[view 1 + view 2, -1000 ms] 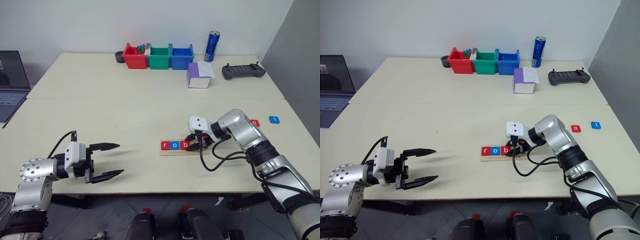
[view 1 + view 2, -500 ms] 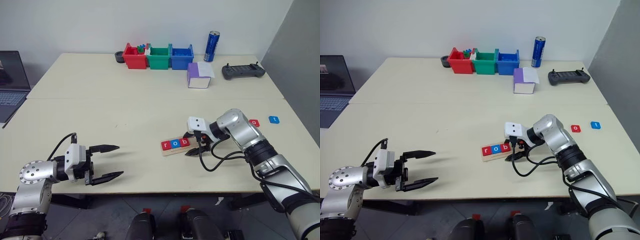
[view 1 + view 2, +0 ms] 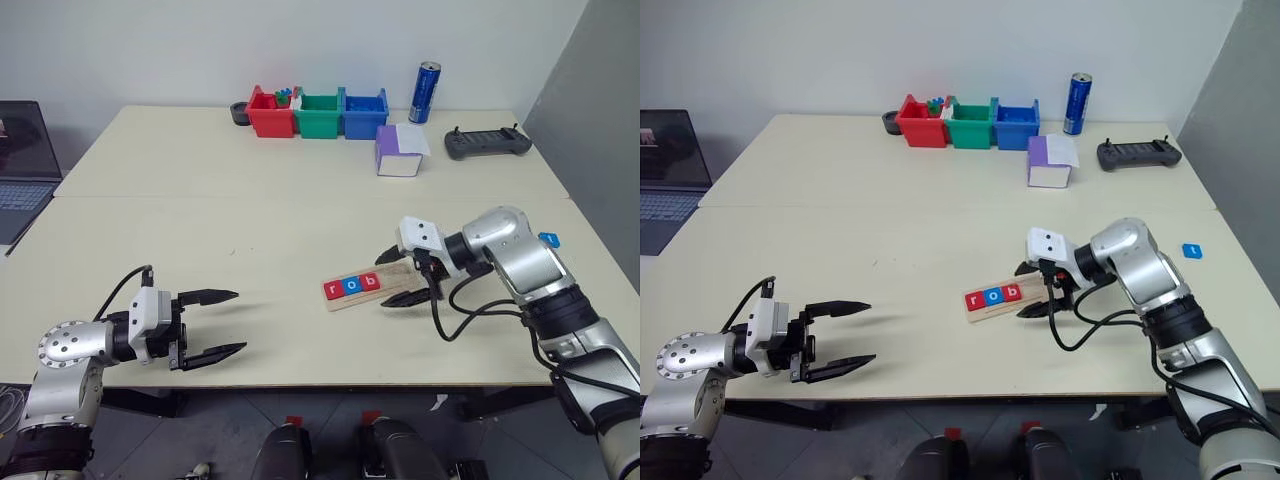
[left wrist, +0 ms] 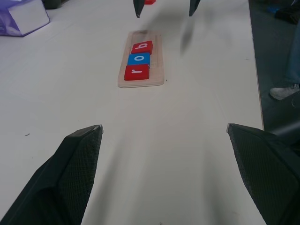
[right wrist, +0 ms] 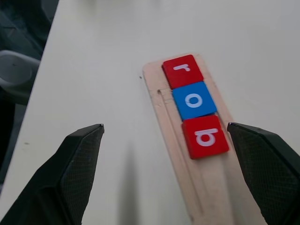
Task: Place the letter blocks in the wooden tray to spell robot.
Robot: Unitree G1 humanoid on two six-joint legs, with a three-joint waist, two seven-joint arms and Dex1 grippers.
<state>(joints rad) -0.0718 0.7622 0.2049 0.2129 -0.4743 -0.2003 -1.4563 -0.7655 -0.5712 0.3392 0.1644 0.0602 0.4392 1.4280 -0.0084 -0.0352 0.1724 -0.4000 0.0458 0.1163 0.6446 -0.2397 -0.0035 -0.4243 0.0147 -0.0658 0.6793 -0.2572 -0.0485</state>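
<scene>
The wooden tray (image 3: pixel 365 287) lies slanted, long axis roughly along the bench's (image 3: pixel 250 220) front edge, holding r, o, b blocks (image 3: pixel 351 286); both grippers' jaws stand apart, right gripper (image 3: pixel 405 278) at its empty end, left gripper (image 3: pixel 212 325) near the front-left corner.

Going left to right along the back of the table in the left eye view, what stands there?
Dark round holder → red bin → green bin → blue bin → purple-and-white box → blue can → dark controller.
</scene>
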